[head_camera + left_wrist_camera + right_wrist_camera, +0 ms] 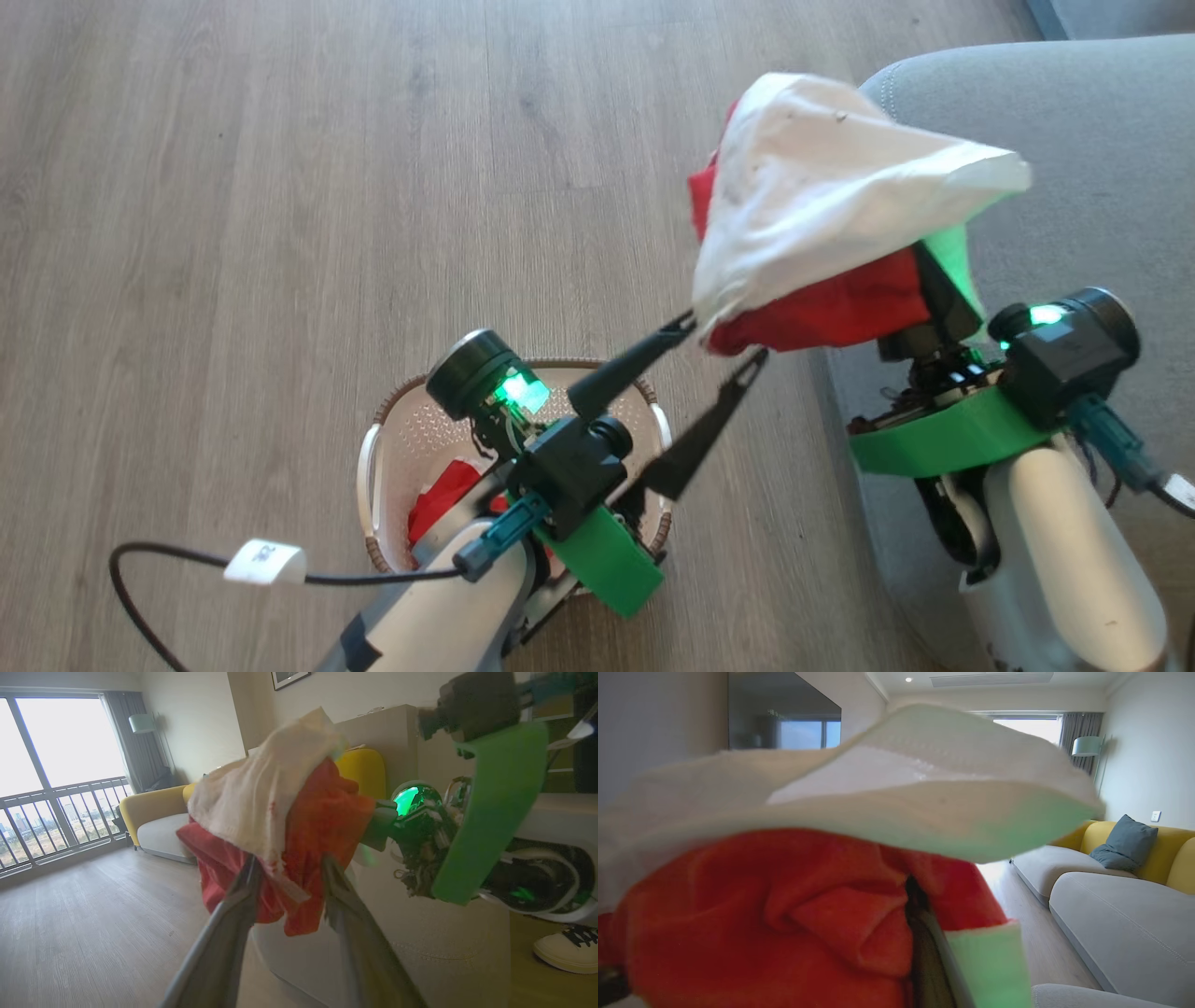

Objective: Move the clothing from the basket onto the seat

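Note:
A red and white piece of clothing hangs bunched in the air over the left edge of the grey seat. My right gripper is shut on it from below, its fingers mostly buried in the cloth; one dark finger shows among the red folds. My left gripper is open, with its fingertips on either side of the garment's lower left edge. The cream basket stands on the floor under my left arm, and a second red garment lies in it.
Wooden floor stretches to the left and beyond the basket. A black cable with a white tag trails at the lower left. A grey and yellow sofa stands further off. A white shoe rests by the seat.

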You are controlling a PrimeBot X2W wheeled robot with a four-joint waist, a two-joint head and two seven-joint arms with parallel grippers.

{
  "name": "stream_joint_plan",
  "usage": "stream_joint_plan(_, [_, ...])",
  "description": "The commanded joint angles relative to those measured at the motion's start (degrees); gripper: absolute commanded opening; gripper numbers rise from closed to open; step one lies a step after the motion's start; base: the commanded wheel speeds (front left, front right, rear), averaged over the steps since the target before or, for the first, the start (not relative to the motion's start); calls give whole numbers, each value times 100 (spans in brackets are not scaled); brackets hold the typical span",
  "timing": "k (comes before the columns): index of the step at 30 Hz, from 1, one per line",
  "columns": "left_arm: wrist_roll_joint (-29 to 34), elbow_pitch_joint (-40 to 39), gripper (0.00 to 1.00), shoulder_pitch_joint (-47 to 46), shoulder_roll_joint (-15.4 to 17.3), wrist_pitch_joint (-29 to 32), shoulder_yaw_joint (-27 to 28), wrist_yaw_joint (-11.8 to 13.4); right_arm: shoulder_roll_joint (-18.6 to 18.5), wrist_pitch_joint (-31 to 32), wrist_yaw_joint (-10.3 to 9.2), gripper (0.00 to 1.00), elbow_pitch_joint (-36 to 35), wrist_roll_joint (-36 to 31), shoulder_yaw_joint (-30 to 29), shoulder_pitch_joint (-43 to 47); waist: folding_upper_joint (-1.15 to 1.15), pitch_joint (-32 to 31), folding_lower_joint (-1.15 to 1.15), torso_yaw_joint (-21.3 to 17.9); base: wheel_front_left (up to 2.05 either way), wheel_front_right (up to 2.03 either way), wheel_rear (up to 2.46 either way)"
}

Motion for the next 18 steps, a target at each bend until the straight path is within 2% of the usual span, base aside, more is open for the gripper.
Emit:
stream_joint_plan(1, [2, -122, 85, -66, 15, -23, 162, -13, 58, -54, -2, 0, -252, -66, 26, -79, 0, 1, 0, 9, 0, 0, 0])
stream_joint_plan(2, [4, -87, 97, -58, 24, -23, 148, -19, 62, -54, -2, 0, -256, -76, 16, -83, 0, 2, 0, 10, 0, 0, 0])
stream_joint_plan(3, [-11, -12, 100, -42, 40, -23, 124, -26, 66, -54, -2, 0, -261, -84, 5, -87, 0, 0, 0, 10, 0, 0, 0])
stream_joint_plan(18, [-153, 725, 100, 260, 217, -23, 140, -54, 14, -54, -2, 0, -351, -102, -290, -117, 0, -56, 0, -36, 0, 0, 0])
